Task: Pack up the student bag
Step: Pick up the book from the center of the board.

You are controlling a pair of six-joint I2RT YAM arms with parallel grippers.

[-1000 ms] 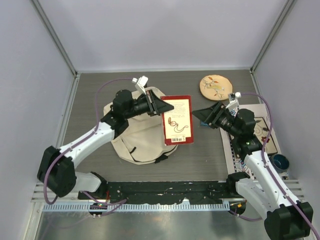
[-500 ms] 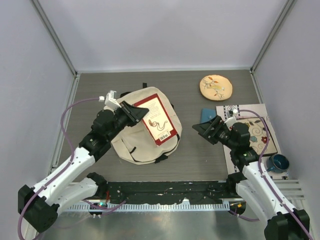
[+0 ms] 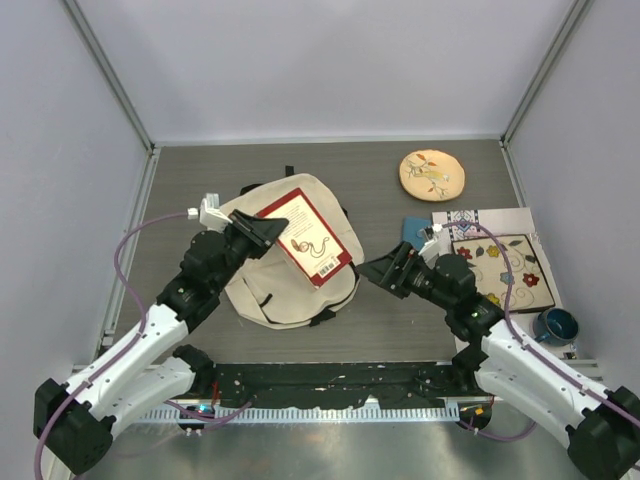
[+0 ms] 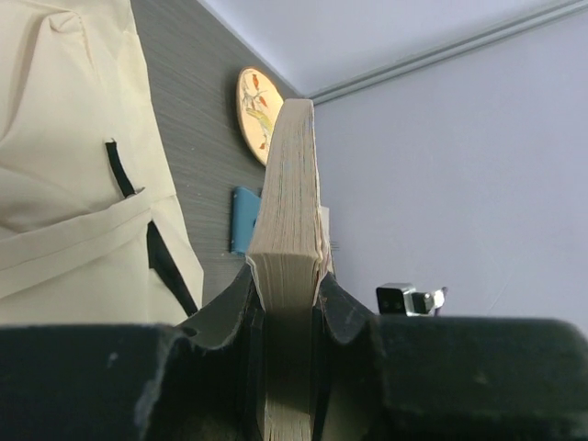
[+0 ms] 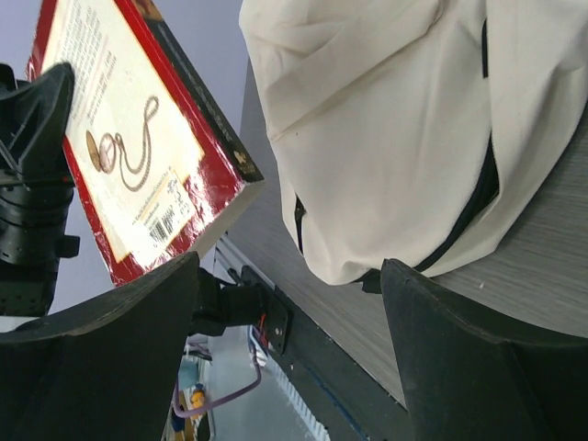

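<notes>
Above the student bag (image 3: 285, 300), lying centre-left on the counter (image 3: 400, 335), the left claw (image 3: 262, 228) grips a red book (image 3: 312, 240), seemingly ready for packing; the right claw (image 3: 385, 272) hangs open and empty nearby.

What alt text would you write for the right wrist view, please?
The right gripper, fingers open and empty, frames the cream student bag lying on the grey table. At upper left, the left gripper holds a red book with its barcode side showing.
</notes>
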